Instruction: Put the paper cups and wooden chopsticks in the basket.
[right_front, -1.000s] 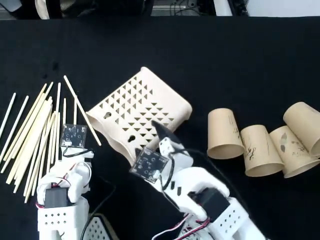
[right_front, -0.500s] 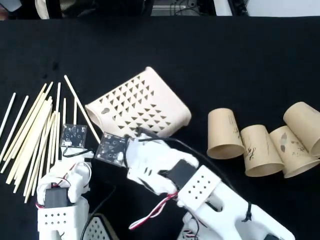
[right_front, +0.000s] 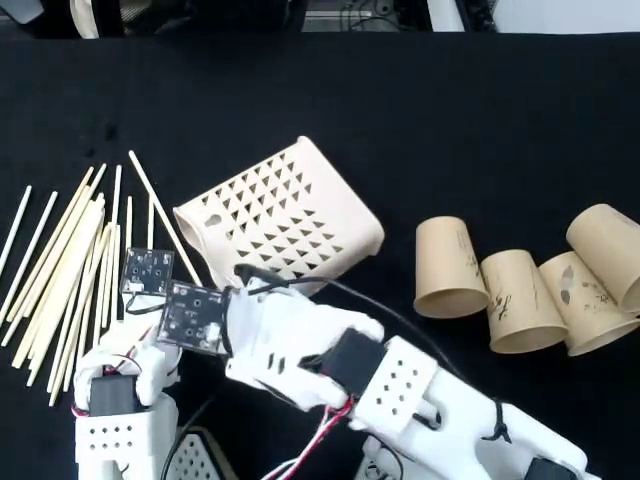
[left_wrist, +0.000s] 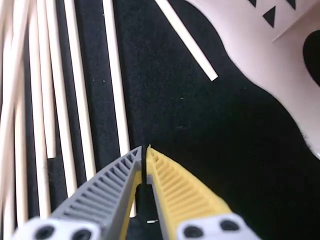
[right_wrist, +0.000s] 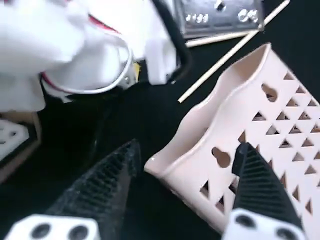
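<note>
A cream perforated basket (right_front: 285, 215) lies on its side on the black table, its open mouth towards the arms. Several wooden chopsticks (right_front: 62, 265) are spread flat at the left. Several paper cups (right_front: 515, 300) lie tipped over at the right. My right gripper (right_wrist: 187, 162) is open, its black fingers on either side of the rim of the basket (right_wrist: 210, 135) at the mouth's corner. My left gripper (left_wrist: 146, 151) is shut and empty, low over the cloth, with the chopsticks (left_wrist: 60, 95) to one side of it and the basket's edge (left_wrist: 260, 55) to the other.
The right arm (right_front: 330, 365) lies across the front of the table, close to the left arm (right_front: 120, 400); the left arm's white body (right_wrist: 75, 40) sits just beyond the right gripper. One chopstick (right_front: 165, 222) lies close to the basket's left end.
The right arm has swung left along the basket's mouth to its front corner. The basket has shifted and turned slightly. The left arm has kept still.
</note>
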